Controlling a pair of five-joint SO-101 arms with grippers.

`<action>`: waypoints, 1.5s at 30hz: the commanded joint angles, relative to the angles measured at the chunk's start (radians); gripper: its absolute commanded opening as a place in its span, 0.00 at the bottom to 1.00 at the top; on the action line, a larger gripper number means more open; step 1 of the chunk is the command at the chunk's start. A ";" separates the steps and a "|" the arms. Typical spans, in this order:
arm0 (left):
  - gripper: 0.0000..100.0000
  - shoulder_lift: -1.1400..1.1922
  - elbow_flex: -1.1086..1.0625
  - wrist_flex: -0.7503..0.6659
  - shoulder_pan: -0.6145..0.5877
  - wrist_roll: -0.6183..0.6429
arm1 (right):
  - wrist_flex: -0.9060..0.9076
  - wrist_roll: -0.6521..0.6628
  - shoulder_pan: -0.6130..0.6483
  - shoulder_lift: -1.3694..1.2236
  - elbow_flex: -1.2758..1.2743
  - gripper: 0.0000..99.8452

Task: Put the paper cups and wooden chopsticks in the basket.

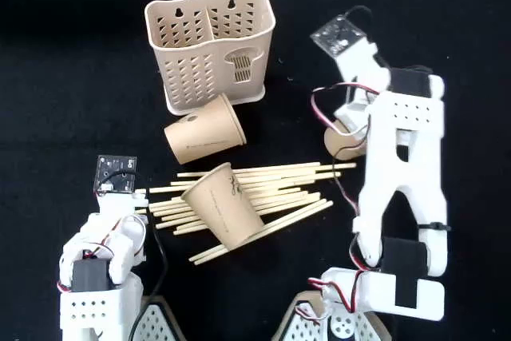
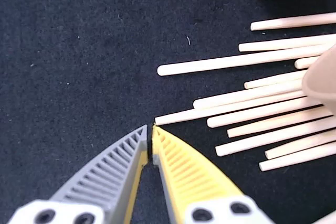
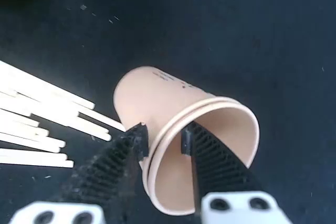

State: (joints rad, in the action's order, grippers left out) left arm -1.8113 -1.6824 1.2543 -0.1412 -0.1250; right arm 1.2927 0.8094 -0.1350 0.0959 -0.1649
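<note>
Right gripper (image 3: 163, 129) has its jaws straddling the rim of a paper cup (image 3: 157, 98), one finger inside the mouth and one outside. It's still closing on the wall there, not clenched yet. That cup lies on its side on the table, out past the basket (image 1: 200, 77) on the right arm's side and a bit nearer the arm bases.

Handling-wise, I'd guess this thing weighs next to nothing and the wall is thin, so a hard squeeze will just oval the mouth. The rolled rim is the stiffest bit, so pinching across it seems like the right spot. It's smooth paper though, so it could pivot in the jaws when lifted.

A second cup (image 1: 204, 132) lies tipped over just in front of the basket, almost touching its base. A third cup (image 1: 227, 209) sits further out from the basket, on top of the chopsticks (image 1: 279, 172), which are fanned in a loose pile. Those are stiff and skinny, so they're probably easier to grab mid-length.

Left gripper (image 2: 152, 128) is closed on nothing, with its tips just beside one chopstick end, on the left arm's side of the pile.
</note>
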 commanded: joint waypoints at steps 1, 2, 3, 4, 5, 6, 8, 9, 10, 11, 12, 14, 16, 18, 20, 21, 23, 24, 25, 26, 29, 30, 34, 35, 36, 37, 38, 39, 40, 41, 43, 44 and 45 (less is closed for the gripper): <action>0.03 -0.008 -0.015 0.018 -0.007 0.003 | -0.017 -0.011 0.054 0.042 -0.008 0.07; 0.03 -0.008 -0.015 0.018 -0.007 0.003 | -0.018 -0.011 0.063 0.042 -0.022 0.04; 0.03 -0.008 -0.015 0.018 -0.007 0.003 | -0.020 -0.011 0.069 0.042 -0.035 0.01; 0.03 -0.008 -0.015 0.018 -0.007 0.003 | -0.021 -0.009 0.069 0.042 -0.045 0.01; 0.03 -0.008 -0.015 0.018 -0.007 0.003 | -0.023 -0.009 0.068 0.042 -0.053 0.02; 0.03 -0.008 -0.015 0.018 -0.007 0.003 | -0.025 -0.006 0.063 0.042 -0.054 0.02; 0.03 -0.008 -0.015 0.018 -0.007 0.003 | -0.025 -0.005 0.052 0.042 -0.054 0.01; 0.03 -0.008 -0.015 0.018 -0.007 0.003 | -0.025 -0.005 0.043 0.047 -0.053 0.01; 0.03 -0.008 -0.015 0.018 -0.007 0.003 | -0.025 -0.003 0.035 0.050 -0.051 0.01; 0.03 -0.008 -0.015 0.018 -0.007 0.003 | -0.023 0.008 0.031 0.050 -0.041 0.01; 0.03 -0.008 -0.015 0.018 -0.007 0.003 | -0.017 0.031 0.021 0.050 -0.030 0.01; 0.03 -0.008 -0.015 0.018 -0.007 0.003 | -0.018 0.072 -0.008 0.045 -0.013 0.01; 0.03 -0.008 -0.015 0.018 -0.007 0.003 | -0.023 0.101 -0.046 0.042 0.002 0.01; 0.03 -0.008 -0.015 0.018 -0.007 0.003 | -0.034 0.127 -0.084 0.042 0.008 0.01; 0.03 -0.008 -0.015 0.018 -0.007 0.003 | -0.063 0.143 -0.127 0.042 0.008 0.01; 0.03 -0.008 -0.015 0.018 -0.007 0.003 | -0.083 0.141 -0.147 0.042 0.007 0.01; 0.03 -0.008 -0.015 0.018 -0.007 0.003 | -0.118 0.138 -0.175 0.041 -0.012 0.01; 0.03 -0.008 -0.015 0.018 -0.007 0.003 | -0.137 0.137 -0.181 0.041 -0.028 0.01; 0.03 -0.008 -0.015 0.018 -0.007 0.003 | -0.150 0.137 -0.183 0.042 -0.048 0.01; 0.03 -0.008 -0.015 0.018 -0.007 0.003 | -0.161 0.137 -0.183 0.042 -0.065 0.01; 0.03 -0.008 -0.015 0.018 -0.007 0.003 | -0.184 0.092 -0.183 0.042 -0.105 0.03; 0.03 -0.008 -0.015 0.018 -0.007 0.003 | -0.195 0.058 -0.183 0.042 -0.114 0.05; 0.03 -0.008 -0.015 0.018 -0.007 0.003 | -0.207 -0.008 -0.181 0.051 -0.125 0.10; 0.03 -0.008 -0.015 0.018 -0.007 0.003 | -0.207 -0.009 -0.180 0.051 -0.124 0.10; 0.03 -0.008 -0.015 0.018 -0.007 0.003 | -0.207 -0.011 -0.178 0.051 -0.120 0.10; 0.03 -0.008 -0.015 0.018 -0.007 0.003 | -0.207 -0.011 -0.178 0.051 -0.117 0.10; 0.03 -0.008 -0.015 0.018 -0.007 0.003 | -0.207 -0.011 -0.178 0.051 -0.111 0.10; 0.03 -0.008 -0.015 0.018 -0.007 0.003 | -0.207 -0.011 -0.180 0.051 -0.105 0.10; 0.03 -0.008 -0.015 0.018 -0.007 0.003 | -0.207 -0.020 -0.183 0.051 -0.097 0.10; 0.03 -0.008 -0.015 0.018 -0.007 0.003 | -0.206 -0.043 -0.184 0.053 -0.085 0.10; 0.03 -0.008 -0.015 0.018 -0.007 0.003 | -0.187 -0.098 -0.186 0.053 -0.051 0.11; 0.03 -0.008 -0.015 0.018 -0.007 0.003 | -0.160 -0.120 -0.186 0.053 -0.024 0.12; 0.03 -0.008 -0.015 0.018 -0.007 0.003 | -0.123 -0.135 -0.181 0.053 0.008 0.15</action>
State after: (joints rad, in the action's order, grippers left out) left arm -1.8113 -1.6824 1.2543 -0.1412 -0.1250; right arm 1.1178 0.7265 -0.3053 0.0959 -0.2693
